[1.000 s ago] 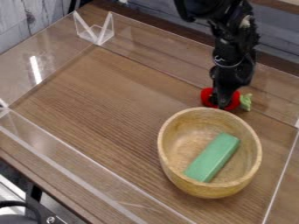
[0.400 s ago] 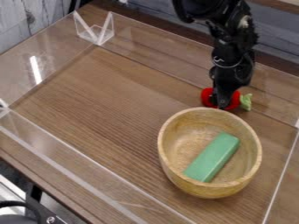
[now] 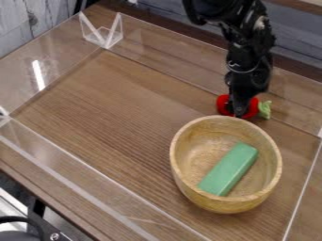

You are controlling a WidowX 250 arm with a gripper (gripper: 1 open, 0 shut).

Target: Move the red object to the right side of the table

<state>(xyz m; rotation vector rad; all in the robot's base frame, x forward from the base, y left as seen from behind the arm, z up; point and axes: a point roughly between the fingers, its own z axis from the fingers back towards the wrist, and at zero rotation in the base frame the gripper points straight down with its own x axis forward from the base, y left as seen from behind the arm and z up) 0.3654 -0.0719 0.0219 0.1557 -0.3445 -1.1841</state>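
The red object (image 3: 255, 107), a small strawberry-like toy with a green leafy tip on its right, sits on the table (image 3: 113, 104) near the far right wall. My gripper (image 3: 243, 101) comes down on it from above, and its black fingers are shut on the red object, hiding the toy's middle. The black arm rises from there toward the top of the picture.
A wooden bowl (image 3: 189, 141) holding a green rectangular block (image 3: 228, 169) stands just in front of the toy. Low clear acrylic walls (image 3: 51, 179) edge the tabletop, with a clear folded stand (image 3: 101, 30) at the far left corner.
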